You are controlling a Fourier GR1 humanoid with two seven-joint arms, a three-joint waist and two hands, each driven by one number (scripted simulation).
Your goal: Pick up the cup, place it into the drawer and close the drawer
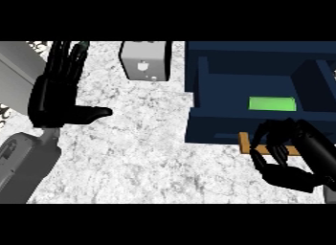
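The drawer [269, 119] sits open at the right of the surface [149, 158], with the cup [272, 103] inside it.

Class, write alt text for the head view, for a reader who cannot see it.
The right hand curls at the wooden handle of an open dark blue drawer holding a green cup. The left hand rests open at left.

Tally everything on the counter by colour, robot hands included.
Black: 2, left robot hand and right robot hand
Dark blue: 1, drawer unit
Green: 1, cup inside the drawer
White: 1, appliance
Wooden: 1, drawer handle
Grey: 1, large object at left
Dark green: 1, item behind the left hand's fingers
Total: 8
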